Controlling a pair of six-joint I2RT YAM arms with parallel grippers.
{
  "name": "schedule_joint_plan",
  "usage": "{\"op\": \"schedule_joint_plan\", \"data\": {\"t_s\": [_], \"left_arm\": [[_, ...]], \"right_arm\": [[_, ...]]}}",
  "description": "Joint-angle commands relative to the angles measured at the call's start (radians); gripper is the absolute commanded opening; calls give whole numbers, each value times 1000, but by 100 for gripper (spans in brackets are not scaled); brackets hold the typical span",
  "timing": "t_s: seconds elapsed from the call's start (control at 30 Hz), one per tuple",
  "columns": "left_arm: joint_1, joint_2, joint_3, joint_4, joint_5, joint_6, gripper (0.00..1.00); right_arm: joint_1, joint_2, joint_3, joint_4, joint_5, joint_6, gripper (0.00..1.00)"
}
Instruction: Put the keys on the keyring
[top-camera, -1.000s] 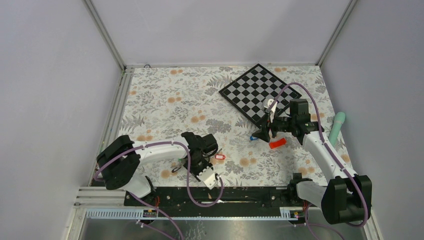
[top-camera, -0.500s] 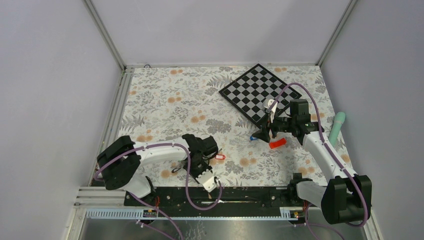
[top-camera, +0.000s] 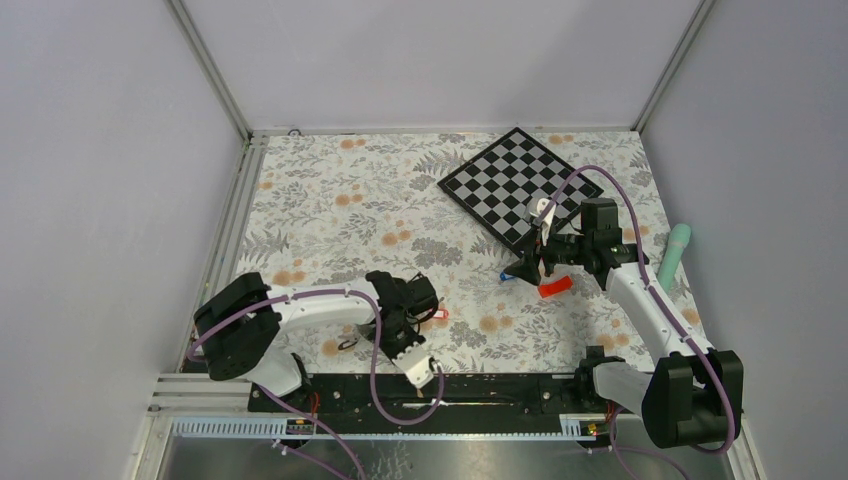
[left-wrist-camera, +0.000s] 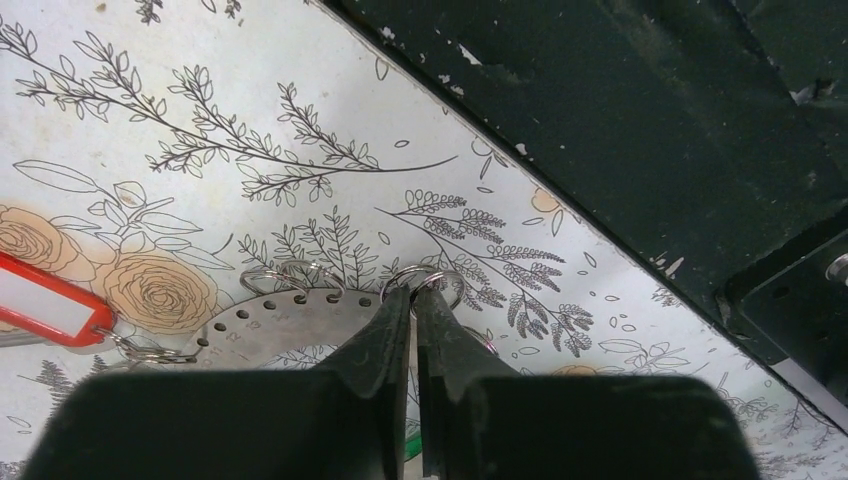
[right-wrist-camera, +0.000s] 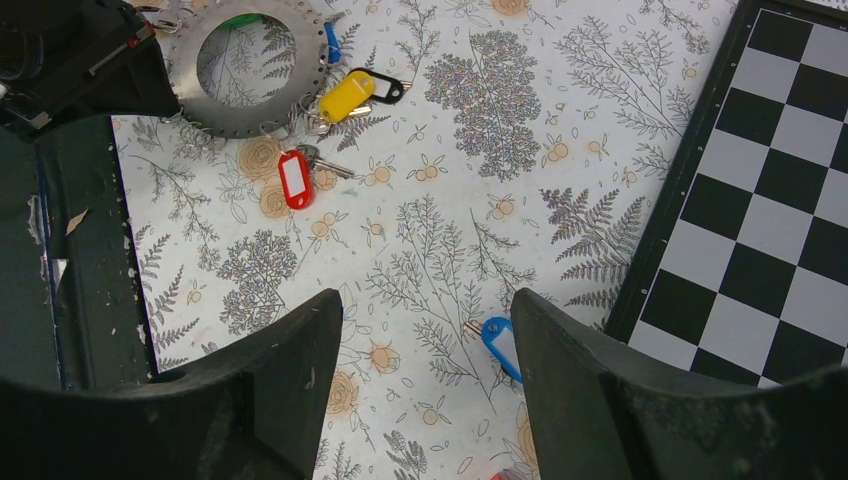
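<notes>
The right gripper (right-wrist-camera: 425, 320) hangs wide and empty while the left gripper (left-wrist-camera: 412, 300), just narrowed to almost shut, meets the keyring (left-wrist-camera: 290, 322) at the table's (top-camera: 330, 200) near edge, beside the red key (left-wrist-camera: 45, 305), nipping 1 rim wire loop (left-wrist-camera: 425, 280), likely ready for threading.

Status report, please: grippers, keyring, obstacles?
Left gripper shut on keyring loop. Right gripper open near blue key. Red key beside keyring. Nothing in the way.

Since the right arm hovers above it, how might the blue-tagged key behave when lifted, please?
The blue-tagged key looks small and flat, so probably light. Its smooth tag may slip, and the metal part likely dangles.
</notes>
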Motion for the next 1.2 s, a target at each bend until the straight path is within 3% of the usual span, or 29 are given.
{"op": "schedule_joint_plan", "data": {"t_s": [0.0, 0.33, 0.73, 1.17], "left_arm": [[-9, -12, 24, -4, 16, -10, 1], [-7, 7, 107, -15, 6, -84, 0], [59, 26, 172, 30, 95, -169, 0], [69, -1, 75, 120, 127, -193, 0]], "right_arm": [[-8, -9, -3, 22, -25, 3, 70], [-12, -6, -3, 22, -30, 4, 70], [-13, -6, -5, 22, -36, 4, 70], [-15, -1, -5, 22, -36, 3, 71]]}}
